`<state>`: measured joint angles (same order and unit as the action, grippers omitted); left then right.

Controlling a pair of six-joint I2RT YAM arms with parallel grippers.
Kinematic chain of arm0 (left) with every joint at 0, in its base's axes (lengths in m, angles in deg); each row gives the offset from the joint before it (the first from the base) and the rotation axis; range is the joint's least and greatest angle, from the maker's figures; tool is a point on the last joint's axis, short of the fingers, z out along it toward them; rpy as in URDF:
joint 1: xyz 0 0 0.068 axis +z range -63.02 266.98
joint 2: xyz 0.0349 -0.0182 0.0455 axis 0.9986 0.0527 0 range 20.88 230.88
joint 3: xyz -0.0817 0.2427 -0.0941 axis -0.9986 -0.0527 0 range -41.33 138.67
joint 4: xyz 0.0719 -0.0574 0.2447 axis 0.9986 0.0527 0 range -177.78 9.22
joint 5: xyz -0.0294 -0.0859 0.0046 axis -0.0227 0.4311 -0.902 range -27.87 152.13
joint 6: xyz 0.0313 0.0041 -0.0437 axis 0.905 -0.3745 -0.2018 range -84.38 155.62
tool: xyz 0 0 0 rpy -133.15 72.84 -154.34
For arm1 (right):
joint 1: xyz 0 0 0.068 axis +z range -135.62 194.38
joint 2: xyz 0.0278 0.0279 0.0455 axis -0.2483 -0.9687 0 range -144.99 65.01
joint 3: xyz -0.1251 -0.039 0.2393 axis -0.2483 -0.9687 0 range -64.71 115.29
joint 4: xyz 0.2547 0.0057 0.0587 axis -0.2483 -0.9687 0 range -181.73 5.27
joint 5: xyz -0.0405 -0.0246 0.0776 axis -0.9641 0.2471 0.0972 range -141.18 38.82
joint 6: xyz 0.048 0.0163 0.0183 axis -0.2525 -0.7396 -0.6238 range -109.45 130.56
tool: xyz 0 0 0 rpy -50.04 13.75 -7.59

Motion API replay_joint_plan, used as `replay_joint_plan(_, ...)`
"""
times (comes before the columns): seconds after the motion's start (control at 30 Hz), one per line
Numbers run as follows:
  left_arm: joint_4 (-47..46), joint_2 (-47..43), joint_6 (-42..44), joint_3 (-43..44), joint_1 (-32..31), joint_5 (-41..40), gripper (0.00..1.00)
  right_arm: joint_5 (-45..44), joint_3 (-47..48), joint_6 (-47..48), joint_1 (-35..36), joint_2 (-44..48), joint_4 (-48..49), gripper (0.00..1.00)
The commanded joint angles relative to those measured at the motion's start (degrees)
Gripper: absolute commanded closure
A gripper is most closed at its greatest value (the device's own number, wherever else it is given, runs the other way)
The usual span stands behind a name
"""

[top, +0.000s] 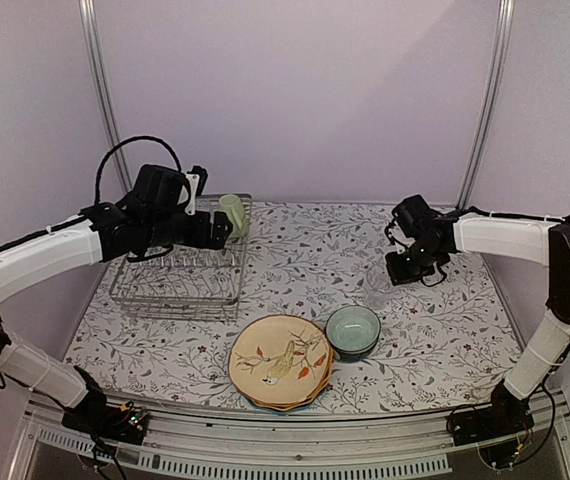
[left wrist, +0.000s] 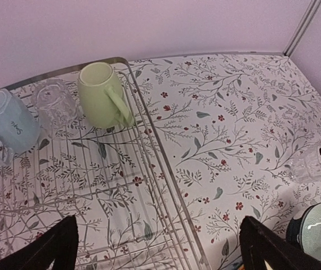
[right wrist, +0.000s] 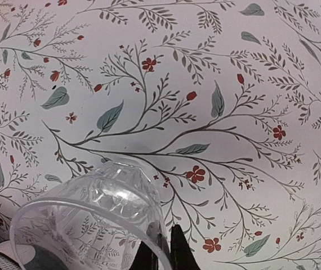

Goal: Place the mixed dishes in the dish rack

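We have bright, even, diffuse light, apparently from overhead, with a lilac tint on the back wall (top: 295, 100). Shadows are soft and short: a thin one hugs the tan bird-patterned plate (top: 280, 360) and the teal bowl (top: 353, 330) on the desk (top: 435, 330). The clear glass (right wrist: 87, 219) carries small white glints and looks slightly soft near the lens. The left tool (left wrist: 159, 225) shows its fingers (left wrist: 42, 250) as dark, blurred silhouettes, and the dish rack (left wrist: 152, 129) wires gleam faintly.

Three cups (left wrist: 101, 93) across dish rack's (left wrist: 169, 171) rear
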<state>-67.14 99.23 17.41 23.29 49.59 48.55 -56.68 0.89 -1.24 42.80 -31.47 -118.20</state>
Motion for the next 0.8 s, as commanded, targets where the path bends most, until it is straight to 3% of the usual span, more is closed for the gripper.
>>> replay_joint_plan(0.0,-6.14,-3.07,-3.61,-4.17,0.0,5.57,0.0,0.4,5.58,0.56,-0.21,2.75,-2.99,1.0)
replay_joint_plan(0.33,-18.94,-11.79,-13.51,-16.54,3.56,18.76,0.0,19.56,14.37,3.3,0.28,9.26,1.64,1.0)
replay_joint_plan(0.5,-37.76,-13.7,-21.07,-24.61,4.4,30.03,0.0,37.53,12.61,-2.33,1.01,12.04,14.09,1.0)
replay_joint_plan(0.63,-55.07,-10.84,-28.14,-28.59,3.55,36.19,0.0,43.49,12.14,-7.89,4.33,11.26,23.13,1.0)
replay_joint_plan(0.77,-66.54,-5.27,-33.1,-28.56,0.71,39.7,0.0,49.95,9.43,-14.5,6.24,9.56,34.66,1.0)
